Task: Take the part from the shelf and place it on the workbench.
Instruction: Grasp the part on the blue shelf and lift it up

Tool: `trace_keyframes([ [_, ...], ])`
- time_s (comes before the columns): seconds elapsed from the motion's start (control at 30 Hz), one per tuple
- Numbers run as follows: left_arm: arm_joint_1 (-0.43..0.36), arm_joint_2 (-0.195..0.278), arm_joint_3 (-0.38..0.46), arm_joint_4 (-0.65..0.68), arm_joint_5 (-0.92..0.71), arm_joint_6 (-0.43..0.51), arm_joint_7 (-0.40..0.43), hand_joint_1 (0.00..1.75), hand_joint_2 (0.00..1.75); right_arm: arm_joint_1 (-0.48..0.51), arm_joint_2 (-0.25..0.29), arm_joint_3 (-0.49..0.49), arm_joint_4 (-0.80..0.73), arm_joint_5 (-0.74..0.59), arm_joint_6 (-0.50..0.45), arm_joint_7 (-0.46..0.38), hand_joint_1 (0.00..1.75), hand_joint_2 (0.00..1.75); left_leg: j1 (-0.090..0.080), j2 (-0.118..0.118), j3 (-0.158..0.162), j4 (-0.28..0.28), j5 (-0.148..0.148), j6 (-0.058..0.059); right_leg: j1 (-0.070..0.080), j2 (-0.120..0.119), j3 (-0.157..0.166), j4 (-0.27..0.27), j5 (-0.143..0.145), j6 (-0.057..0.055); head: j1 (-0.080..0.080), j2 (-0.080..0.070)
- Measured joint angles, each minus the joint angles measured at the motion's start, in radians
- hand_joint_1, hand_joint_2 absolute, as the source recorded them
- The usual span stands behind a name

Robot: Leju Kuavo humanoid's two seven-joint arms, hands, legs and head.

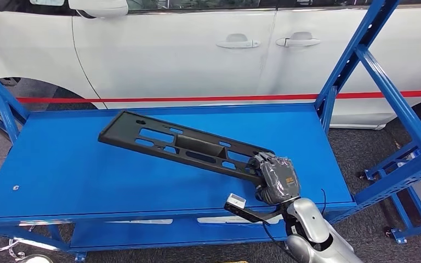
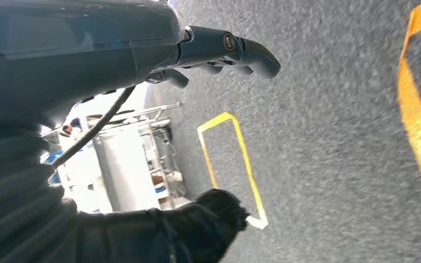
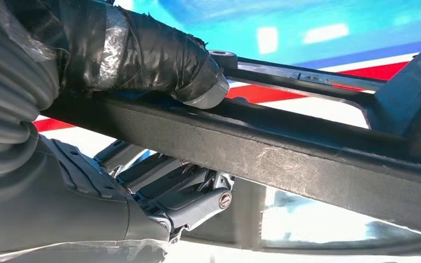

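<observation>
- Head view: the long black part [image 1: 183, 145] lay slanted across the blue shelf [image 1: 60, 164], its far end pointing toward the back left. The near end sat by the front right edge.
- The right hand [image 1: 277, 178] was wrapped round that near end, holding it. Looked like that end was lifted a bit off the shelf, though it was hard to be sure from up there.
- A white car [image 1: 197, 49] with red tape stretched in front of it stood right behind the shelf.
- Left wrist view: the left hand [image 2: 219, 52] hung over grey floor [image 2: 334, 137] with yellow tape lines [image 2: 235, 159], fingers loosely curled and nothing in them.
- Right wrist view: up close, a taped thumb [image 3: 159, 55] pressed on one side of the part's [image 3: 307, 159] black bar, and the darker fingers [image 3: 192, 197] sat on the other side. So a proper grip.
</observation>
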Motion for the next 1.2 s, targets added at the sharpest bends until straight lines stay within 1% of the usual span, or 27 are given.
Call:
trace_keyframes([
  [0.07, 0.000, -0.001, 0.000, 0.000, 0.002, -0.003, 0.010, 0.00, 1.75, 0.001, -0.040, 0.008, -0.053, -0.052, 0.027, -0.042, 1.75, 1.75, 0.000, 0.000, -0.001, 0.000, 0.000, 0.000, 0.000, 0.000, 0.000, 0.000, 0.000, 0.000, 0.000, 0.000],
  [0.13, 0.000, -0.002, 0.000, 0.000, 0.004, -0.002, 0.019, 0.00, 1.75, 0.001, -0.078, 0.013, -0.108, -0.075, 0.043, -0.070, 1.75, 1.75, -0.001, 0.000, -0.002, 0.002, -0.001, 0.001, -0.001, 0.000, -0.001, -0.001, 0.000, 0.001, 0.000, 0.000],
  [0.3, -0.001, -0.003, -0.001, 0.000, 0.004, 0.001, 0.035, 0.00, 1.75, 0.000, -0.126, 0.030, -0.196, -0.028, 0.051, -0.080, 1.75, 1.75, -0.007, -0.001, -0.003, 0.006, -0.002, 0.013, -0.008, 0.000, 0.000, -0.004, 0.003, 0.010, 0.000, 0.000],
  [0.37, -0.003, -0.004, -0.002, -0.001, 0.003, 0.002, 0.036, 0.00, 1.75, 0.000, -0.139, 0.041, -0.212, -0.013, 0.049, -0.077, 1.75, 1.75, 0.001, 0.000, 0.001, -0.009, 0.009, 0.020, -0.007, -0.001, -0.001, 0.004, -0.006, 0.016, 0.000, 0.000],
  [0.4, -0.004, -0.006, -0.002, -0.001, 0.002, 0.002, 0.036, 0.00, 1.75, -0.001, -0.145, 0.046, -0.217, -0.011, 0.047, -0.076, 1.75, 1.75, 0.004, 0.002, 0.003, -0.018, 0.015, 0.024, -0.007, -0.001, -0.010, 0.026, -0.025, 0.018, 0.000, 0.000],
  [0.43, -0.005, -0.007, -0.003, -0.001, 0.001, 0.002, 0.036, 0.00, 1.75, -0.002, -0.151, 0.050, -0.220, -0.012, 0.046, -0.076, 1.75, 1.75, 0.008, 0.003, 0.004, -0.025, 0.020, 0.027, -0.008, -0.001, -0.028, 0.067, -0.055, 0.021, 0.000, 0.000],
  [0.5, -0.005, -0.010, -0.005, -0.001, 0.001, 0.001, 0.036, 0.00, 1.75, -0.003, -0.161, 0.059, -0.223, -0.020, 0.043, -0.076, 1.75, 1.75, 0.008, 0.005, 0.000, -0.026, 0.023, 0.029, -0.014, -0.001, -0.084, 0.196, -0.124, 0.030, 0.001, 0.000],
  [0.53, -0.005, -0.011, -0.006, -0.001, 0.001, 0.000, 0.036, 0.00, 1.75, -0.003, -0.164, 0.063, -0.223, -0.025, 0.043, -0.076, 1.75, 1.75, 0.009, 0.006, -0.002, -0.025, 0.024, 0.027, -0.020, -0.001, -0.108, 0.250, -0.141, 0.035, 0.001, 0.000],
  [0.57, -0.005, -0.011, -0.007, -0.001, 0.002, -0.001, 0.036, 0.00, 1.75, -0.002, -0.167, 0.068, -0.224, -0.029, 0.043, -0.076, 1.75, 1.75, 0.010, 0.006, -0.005, -0.023, 0.025, 0.026, -0.026, -0.002, -0.118, 0.274, -0.138, 0.040, 0.001, 0.000],
  [0.6, -0.005, -0.012, -0.008, -0.001, 0.002, -0.002, 0.036, 0.00, 1.75, -0.002, -0.170, 0.072, -0.224, -0.032, 0.043, -0.076, 1.75, 1.75, 0.013, 0.006, -0.008, -0.019, 0.025, 0.022, -0.032, -0.003, -0.108, 0.256, -0.114, 0.046, 0.001, 0.000],
  [0.63, -0.005, -0.013, -0.008, -0.001, 0.003, -0.002, 0.036, 0.00, 1.75, -0.002, -0.173, 0.076, -0.225, -0.033, 0.043, -0.077, 1.75, 1.75, 0.018, 0.006, -0.011, -0.013, 0.025, 0.017, -0.039, -0.004, -0.078, 0.199, -0.077, 0.053, 0.001, 0.000],
  [0.67, -0.005, -0.013, -0.009, -0.001, 0.004, -0.002, 0.036, 0.00, 1.75, -0.002, -0.176, 0.080, -0.226, -0.033, 0.043, -0.077, 1.75, 1.75, 0.021, 0.005, -0.016, -0.006, 0.024, 0.010, -0.044, -0.005, -0.043, 0.129, -0.049, 0.061, 0.001, 0.000],
  [0.7, -0.006, -0.013, -0.009, -0.001, 0.005, -0.003, 0.037, 0.00, 1.75, -0.002, -0.178, 0.083, -0.228, -0.034, 0.043, -0.077, 1.75, 1.75, 0.023, 0.004, -0.021, 0.001, 0.023, 0.001, -0.046, -0.002, -0.015, 0.072, -0.026, 0.063, 0.001, 0.000],
  [0.73, -0.006, -0.013, -0.009, -0.002, 0.006, -0.003, 0.037, 0.00, 1.75, -0.002, -0.181, 0.085, -0.229, -0.034, 0.042, -0.077, 1.75, 1.75, 0.023, 0.002, -0.026, 0.007, 0.025, -0.008, -0.046, 0.000, -0.001, 0.038, -0.016, 0.060, 0.001, 0.000],
  [0.77, -0.005, -0.013, -0.009, -0.002, 0.006, -0.003, 0.037, 0.00, 1.75, -0.002, -0.183, 0.087, -0.231, -0.034, 0.042, -0.077, 1.75, 1.75, 0.021, -0.001, -0.030, 0.010, 0.028, -0.018, -0.043, 0.004, -0.001, 0.031, -0.017, 0.053, 0.000, 0.000],
  [0.8, -0.005, -0.013, -0.009, -0.002, 0.007, -0.003, 0.038, 0.00, 1.75, -0.002, -0.184, 0.088, -0.233, -0.034, 0.042, -0.077, 1.75, 1.75, 0.019, -0.002, -0.033, 0.009, 0.033, -0.026, -0.039, 0.007, -0.009, 0.036, -0.011, 0.042, 0.000, 0.000],
  [0.83, -0.004, -0.014, -0.010, -0.002, 0.007, -0.003, 0.038, 0.00, 1.75, -0.002, -0.186, 0.089, -0.234, -0.034, 0.042, -0.077, 1.75, 1.75, 0.019, -0.004, -0.036, 0.008, 0.039, -0.034, -0.039, 0.006, -0.017, 0.036, -0.009, 0.031, 0.000, 0.000],
  [0.87, -0.003, -0.014, -0.010, -0.003, 0.007, -0.003, 0.039, 0.00, 1.75, -0.003, -0.187, 0.090, -0.235, -0.034, 0.042, -0.077, 1.75, 1.75, 0.021, -0.005, -0.042, 0.012, 0.036, -0.040, -0.039, 0.005, -0.025, 0.035, -0.004, 0.021, 0.000, 0.000],
  [0.9, -0.003, -0.014, -0.011, -0.003, 0.007, -0.003, 0.039, 0.00, 1.75, -0.004, -0.187, 0.091, -0.237, -0.034, 0.042, -0.077, 1.75, 1.75, 0.023, -0.004, -0.050, 0.026, 0.019, -0.044, -0.038, 0.004, -0.033, 0.033, 0.004, 0.010, 0.000, 0.000],
  [0.93, -0.002, -0.014, -0.012, -0.003, 0.007, -0.004, 0.039, 0.00, 1.75, -0.004, -0.187, 0.093, -0.238, -0.034, 0.041, -0.077, 1.75, 1.75, 0.024, -0.003, -0.064, 0.058, -0.014, -0.045, -0.037, 0.002, -0.041, 0.031, 0.012, -0.001, 0.000, 0.000],
  [1.0, -0.003, -0.015, -0.015, -0.003, 0.008, -0.006, 0.039, 0.00, 1.75, -0.005, -0.188, 0.095, -0.241, -0.034, 0.041, -0.077, 1.75, 1.75, 0.023, -0.002, -0.100, 0.171, -0.107, -0.043, -0.029, -0.001, -0.059, 0.031, 0.028, -0.015, -0.001, 0.000],
  [1.03, -0.003, -0.015, -0.016, -0.004, 0.009, -0.008, 0.039, 0.00, 1.75, -0.004, -0.190, 0.096, -0.242, -0.034, 0.041, -0.077, 1.75, 1.75, 0.021, -0.002, -0.113, 0.229, -0.142, -0.040, -0.023, -0.002, -0.070, 0.032, 0.036, -0.020, -0.001, 0.000],
  [1.07, -0.003, -0.016, -0.017, -0.004, 0.011, -0.010, 0.039, 0.00, 1.75, -0.003, -0.192, 0.097, -0.243, -0.034, 0.041, -0.077, 1.75, 1.75, 0.018, -0.002, -0.114, 0.266, -0.155, -0.037, -0.017, -0.002, -0.082, 0.033, 0.044, -0.023, -0.001, 0.000],
  [1.1, -0.003, -0.016, -0.017, -0.004, 0.014, -0.013, 0.039, 0.00, 1.75, -0.003, -0.195, 0.098, -0.244, -0.035, 0.041, -0.077, 1.75, 1.75, 0.015, -0.002, -0.099, 0.271, -0.148, -0.031, -0.011, -0.003, -0.093, 0.035, 0.051, -0.025, -0.001, 0.000],
  [1.13, -0.003, -0.017, -0.017, -0.004, 0.017, -0.015, 0.039, 0.00, 1.75, -0.002, -0.199, 0.098, -0.247, -0.037, 0.041, -0.076, 1.75, 1.75, 0.009, -0.002, -0.064, 0.237, -0.127, -0.021, -0.006, -0.003, -0.103, 0.036, 0.058, -0.026, -0.001, 0.000],
  [1.17, -0.003, -0.017, -0.017, -0.004, 0.019, -0.017, 0.039, 0.00, 1.75, -0.002, -0.203, 0.099, -0.250, -0.040, 0.042, -0.075, 1.75, 1.75, 0.002, -0.003, -0.016, 0.177, -0.104, -0.008, -0.001, -0.002, -0.111, 0.037, 0.065, -0.027, -0.001, 0.000],
  [1.2, -0.004, -0.016, -0.017, -0.004, 0.021, -0.019, 0.039, 0.00, 1.75, -0.002, -0.207, 0.099, -0.254, -0.044, 0.044, -0.074, 1.75, 1.75, -0.005, -0.003, 0.035, 0.106, -0.092, 0.008, 0.003, -0.003, -0.118, 0.038, 0.071, -0.026, 0.000, 0.000],
])
